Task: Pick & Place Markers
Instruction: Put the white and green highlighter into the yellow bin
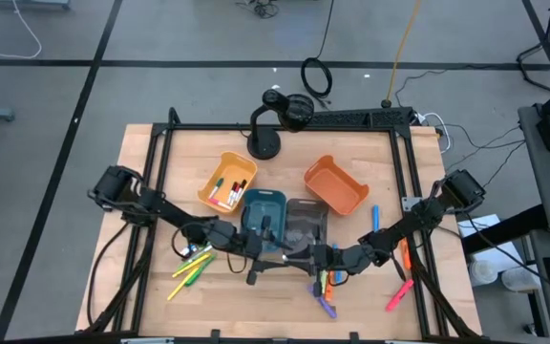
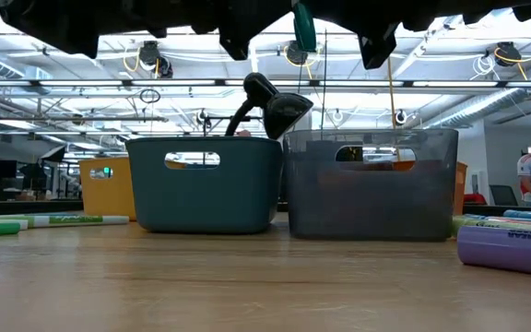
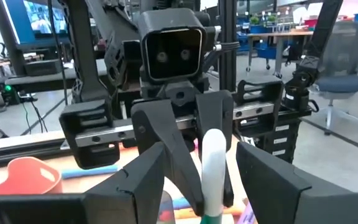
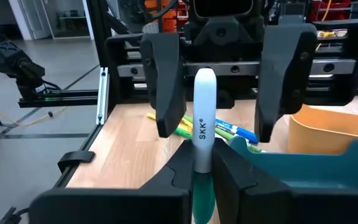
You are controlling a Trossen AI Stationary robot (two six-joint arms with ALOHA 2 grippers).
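A marker with a white barrel (image 4: 204,112) and a green lower end (image 2: 303,28) stands upright in the air above the table's near middle, with my right gripper (image 4: 202,163) shut on it. My left gripper (image 3: 201,152) faces it from the table's left, open. Its fingers (image 4: 166,81) stand on either side of the marker's white upper end (image 3: 214,155), apart from it. In the high view the two grippers meet just in front of the teal bin (image 1: 263,212) and the grey bin (image 1: 305,224). More markers lie on the table at the left (image 1: 191,268) and the right (image 1: 399,292). My right gripper pinches the marker between its two fingers where the white barrel meets the green end (image 4: 202,163). The fingers come level from the table's right and lie across the marker. The marker stands upright, white end up, lifted clear of the table.
A yellow bin (image 1: 227,183) holds a few markers, and an orange bin (image 1: 336,186) stands behind the grey bin. A black desk lamp (image 1: 264,141) rises behind the bins. Purple, orange and blue markers (image 1: 325,292) lie near the front edge.
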